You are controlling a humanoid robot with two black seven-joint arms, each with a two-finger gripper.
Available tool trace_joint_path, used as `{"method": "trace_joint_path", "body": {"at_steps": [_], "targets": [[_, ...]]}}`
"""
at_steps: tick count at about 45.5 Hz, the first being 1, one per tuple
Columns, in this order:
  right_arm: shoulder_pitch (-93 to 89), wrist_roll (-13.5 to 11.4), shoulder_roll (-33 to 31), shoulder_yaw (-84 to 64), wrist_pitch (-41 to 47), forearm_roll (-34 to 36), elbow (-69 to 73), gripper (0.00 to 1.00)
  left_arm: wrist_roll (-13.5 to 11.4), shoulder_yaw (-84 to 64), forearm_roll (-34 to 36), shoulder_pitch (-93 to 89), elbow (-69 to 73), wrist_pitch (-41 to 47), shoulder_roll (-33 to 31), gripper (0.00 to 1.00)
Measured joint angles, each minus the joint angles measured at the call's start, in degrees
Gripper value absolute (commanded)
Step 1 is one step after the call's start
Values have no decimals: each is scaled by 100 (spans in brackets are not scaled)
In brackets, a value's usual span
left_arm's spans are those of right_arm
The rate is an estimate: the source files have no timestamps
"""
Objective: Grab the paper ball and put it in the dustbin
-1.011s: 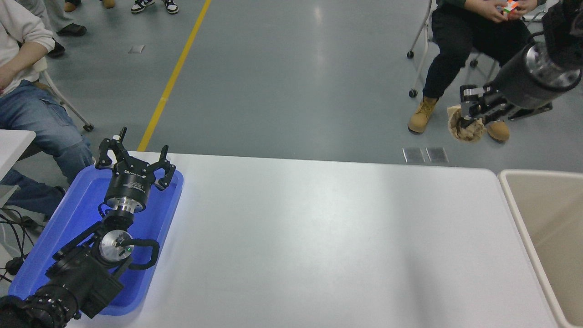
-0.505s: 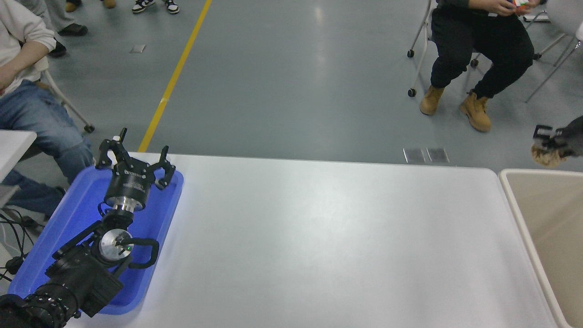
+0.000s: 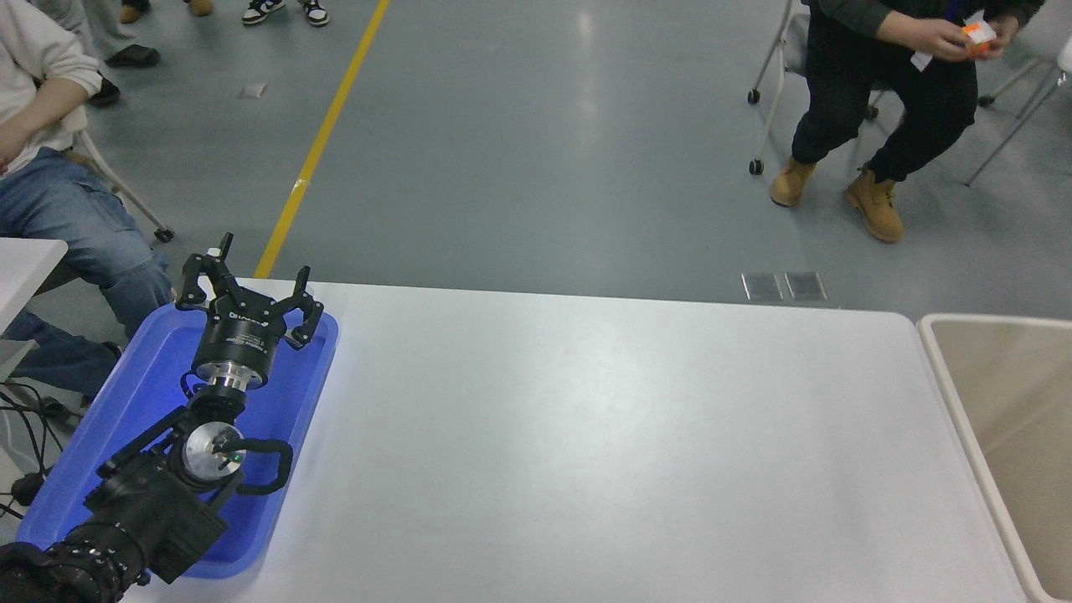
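The dustbin (image 3: 950,381), beige with a thick off-white rim, stands against the table's right end and runs off the picture's right edge. The paper ball is out of view. My right arm and its gripper are out of view too. At the lower left my left arm stays parked over the blue tray, its left gripper (image 3: 248,289) open with nothing between the fingers.
A shallow blue tray (image 3: 126,394) lies at the table's left end under the left arm. Beyond the white table (image 3: 586,435), one person sits on a chair at the top right handling a small cube and another sits at the top left.
My right arm carried the paper ball rightward and down toward the bin, then left the picture with it. The left arm has not moved.
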Motion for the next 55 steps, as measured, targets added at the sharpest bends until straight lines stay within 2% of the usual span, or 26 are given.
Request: {"method": "trace_joint_path", "body": {"at_steps": [23, 31, 49, 55], "targets": [[-1880, 40, 764, 892, -1072, 16, -1096, 0, 0, 0, 0, 0, 0, 0, 0, 100], [-2417, 50, 1128, 1160, -1216, 19, -1452, 0, 0, 0, 0, 0, 0, 0, 1, 100], [-2894, 53, 1469, 1469, -1280, 25, -1625, 0, 0, 0, 0, 0, 0, 0, 1, 100], [-2952, 53, 1506, 1503, -1285, 29, -1639, 45, 0, 0, 0, 0, 0, 0, 1, 100]]}}
